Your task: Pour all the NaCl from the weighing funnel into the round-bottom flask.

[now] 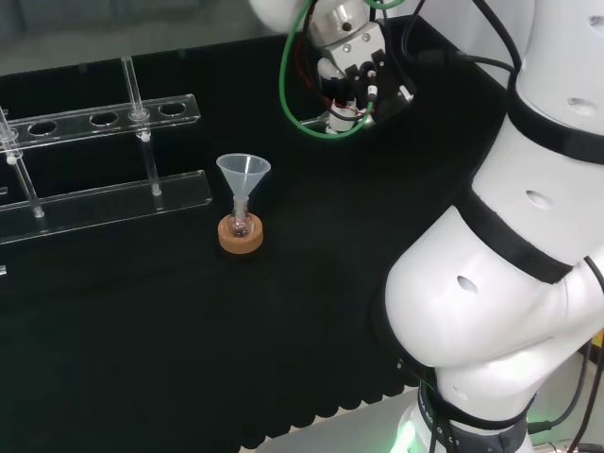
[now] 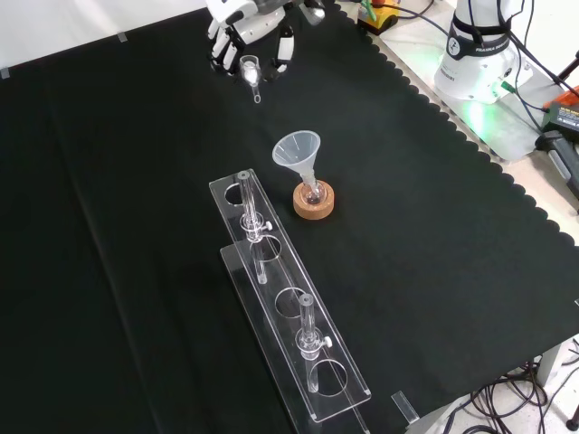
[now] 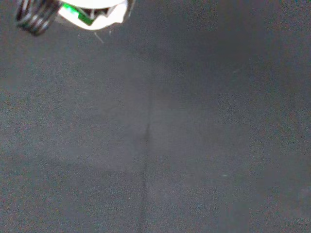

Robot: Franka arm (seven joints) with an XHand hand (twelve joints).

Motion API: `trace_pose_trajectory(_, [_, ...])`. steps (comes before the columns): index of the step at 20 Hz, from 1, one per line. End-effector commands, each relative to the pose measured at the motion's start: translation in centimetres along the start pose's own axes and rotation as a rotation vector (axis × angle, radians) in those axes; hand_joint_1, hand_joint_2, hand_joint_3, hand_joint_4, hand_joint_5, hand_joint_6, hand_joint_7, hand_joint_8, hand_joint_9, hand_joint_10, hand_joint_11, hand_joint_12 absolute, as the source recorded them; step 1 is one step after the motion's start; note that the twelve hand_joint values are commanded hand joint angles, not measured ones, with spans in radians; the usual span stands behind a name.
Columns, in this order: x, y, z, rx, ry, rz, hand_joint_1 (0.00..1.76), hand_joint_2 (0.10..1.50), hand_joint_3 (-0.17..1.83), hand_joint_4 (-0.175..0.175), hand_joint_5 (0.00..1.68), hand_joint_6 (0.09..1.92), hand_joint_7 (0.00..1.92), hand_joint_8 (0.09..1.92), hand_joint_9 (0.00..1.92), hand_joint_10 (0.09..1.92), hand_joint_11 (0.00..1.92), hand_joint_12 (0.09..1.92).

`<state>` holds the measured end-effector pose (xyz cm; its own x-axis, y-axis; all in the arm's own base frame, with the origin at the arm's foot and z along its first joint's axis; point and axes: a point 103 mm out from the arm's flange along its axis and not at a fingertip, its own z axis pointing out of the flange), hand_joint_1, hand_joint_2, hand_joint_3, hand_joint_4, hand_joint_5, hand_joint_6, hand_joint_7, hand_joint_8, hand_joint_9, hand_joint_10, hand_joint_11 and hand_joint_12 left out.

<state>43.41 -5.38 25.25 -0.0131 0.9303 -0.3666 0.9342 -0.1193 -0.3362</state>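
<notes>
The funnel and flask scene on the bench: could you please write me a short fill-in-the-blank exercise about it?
1. The flask sits on a ring-shaped stand made of ____.
2. A clear funnel is set in the neck of the ____.
3. In the front view, the hand holds a small clear weighing funnel above the cloth at the ____ edge of the picture.
4. The clear rack on the cloth carries upright glass ____.

Missing words: cork; flask; top; tubes
</notes>
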Motion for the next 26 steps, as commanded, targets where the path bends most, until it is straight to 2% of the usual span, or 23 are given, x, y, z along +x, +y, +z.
trace_pose_trajectory(1, [1.7, -1.3, -1.5, -0.004, -0.044, -0.013, 1.11, 0.66, 0.73, 0.168, 1.18, 0.88, 0.60, 0.65, 0.94, 0.40, 0.71, 1.13])
trace_pose_trajectory(9, [3.6, -1.5, -1.9, 0.015, -0.066, -0.039, 1.10, 0.66, 0.73, 0.175, 1.18, 0.88, 0.60, 0.65, 0.94, 0.40, 0.71, 1.13])
trace_pose_trajectory(18, [5.9, -0.3, -1.7, 0.046, -0.090, -0.077, 1.10, 0.66, 0.73, 0.175, 1.17, 0.88, 0.59, 0.65, 0.93, 0.40, 0.71, 1.14])
trace_pose_trajectory(26, [7.6, -0.1, -1.5, 0.058, -0.141, -0.101, 1.10, 0.66, 0.73, 0.175, 1.17, 0.88, 0.58, 0.65, 0.93, 0.40, 0.70, 1.14])
